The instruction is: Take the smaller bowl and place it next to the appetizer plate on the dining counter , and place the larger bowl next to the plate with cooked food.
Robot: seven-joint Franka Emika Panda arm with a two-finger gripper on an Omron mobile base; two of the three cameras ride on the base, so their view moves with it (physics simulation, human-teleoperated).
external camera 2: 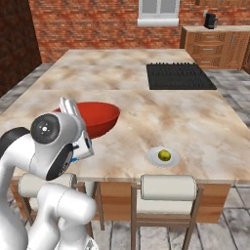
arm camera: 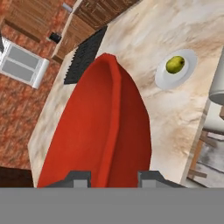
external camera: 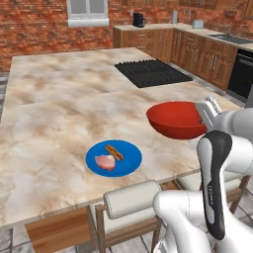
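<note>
Tool (arm camera: pixel 111 177) apparently pinching red bowl (external camera: pixel 176 119) rim

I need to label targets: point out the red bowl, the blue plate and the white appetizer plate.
red bowl (external camera: pixel 173 118), left base view, on its inner wall.
blue plate (external camera: pixel 129 159), left base view, on bare surface right of the meat.
white appetizer plate (external camera 2: pixel 154 157), right base view, on its left rim.

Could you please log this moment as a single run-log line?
pincer: shut on larger bowl rim | bowl: above dining counter, right of plate with cooked food | appetizer plate: near edge
</note>
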